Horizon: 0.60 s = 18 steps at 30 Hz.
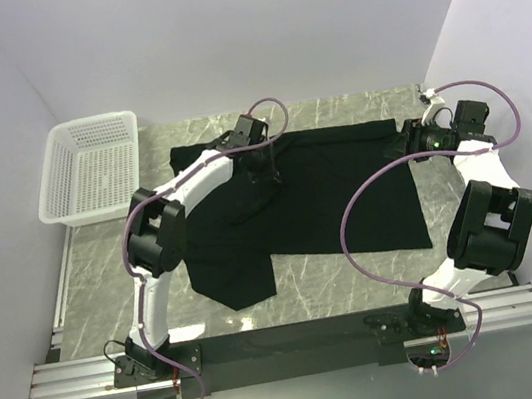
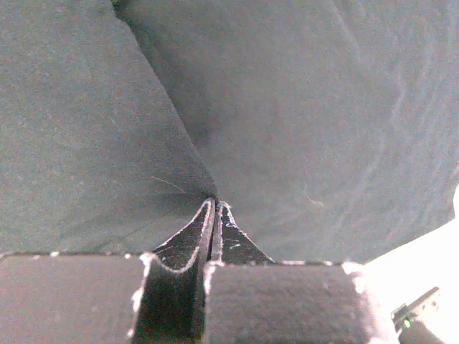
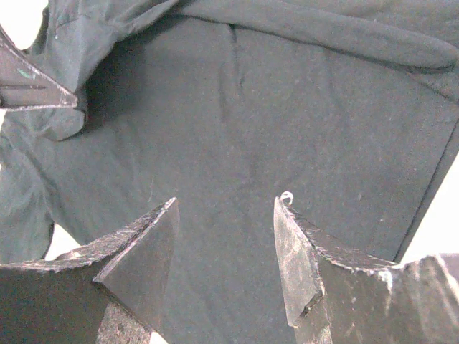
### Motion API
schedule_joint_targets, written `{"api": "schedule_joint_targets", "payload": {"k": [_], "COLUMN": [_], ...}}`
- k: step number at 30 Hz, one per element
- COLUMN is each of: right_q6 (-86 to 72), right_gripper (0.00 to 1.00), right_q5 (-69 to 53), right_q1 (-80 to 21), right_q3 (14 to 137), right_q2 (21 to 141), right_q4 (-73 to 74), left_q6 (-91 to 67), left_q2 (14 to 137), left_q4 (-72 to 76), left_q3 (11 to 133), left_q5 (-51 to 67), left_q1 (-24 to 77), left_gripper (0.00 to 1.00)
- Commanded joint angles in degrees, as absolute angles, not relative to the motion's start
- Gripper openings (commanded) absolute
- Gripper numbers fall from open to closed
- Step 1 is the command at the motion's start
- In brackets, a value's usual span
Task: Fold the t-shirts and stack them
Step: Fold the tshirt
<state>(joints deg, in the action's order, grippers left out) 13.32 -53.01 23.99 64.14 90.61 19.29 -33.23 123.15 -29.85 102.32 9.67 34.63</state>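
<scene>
black t-shirt (image 1: 330,154): 1 | white mesh basket (image 1: 90,177): 1 | robot arms (image 1: 155,232) (image 1: 492,219): 2

No legible text, brand or number on t-shirt (image 1: 314,182) or basket (image 1: 92,123).

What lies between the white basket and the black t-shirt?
Only a bare strip of marble table, shown in the top view; basket and t-shirt lie apart.

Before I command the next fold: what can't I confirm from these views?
- Top view: left arm covers part of the t-shirt and the pinch point.
- Left wrist: left gripper is shut on the t-shirt; how many layers, its tips hide.
- Right wrist: right gripper open over the t-shirt, clear of it.
</scene>
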Motion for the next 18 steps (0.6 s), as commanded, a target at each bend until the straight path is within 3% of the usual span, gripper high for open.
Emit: {"api": "schedule_joint_targets", "payload": {"k": [1,8,11,12,15,17,18], "right_q6": [13.88,13.54,13.62,13.71,14.24,14.68,14.76], "right_gripper": [0.62,0.62,0.62,0.62,0.62,0.62,0.62], "right_q5": [-53.35,-53.44,-53.53,-53.53,-53.35,-53.18,-53.00], "right_q1": [23.82,23.82,23.82,23.82,23.82,23.82,23.82], "right_q3": [63.98,63.90,63.90,63.98,64.25,64.25,64.51], "right_q2": [87.89,88.07,88.15,88.15,88.07,88.15,88.24], "right_q4": [18.98,18.72,18.63,18.81,19.42,19.51,19.42], "left_q6": [-31.29,-29.53,-29.88,-30.14,-29.54,-28.39,-27.52], "left_q2": [121.46,120.67,121.20,121.11,119.02,117.17,114.98], "left_q4": [-30.32,-33.39,-35.24,-35.59,-35.51,-34.81,-34.46], "left_q3": [102.04,100.90,101.69,101.86,102.22,102.13,101.43], "left_q5": [13.88,10.30,6.18,4.76,0.63,0.18,-3.65], "left_q1": [35.86,36.04,36.04,36.04,35.86,35.33,34.98], "left_gripper": [0.00,0.01,0.19,0.33,0.53,0.58,0.66]}}
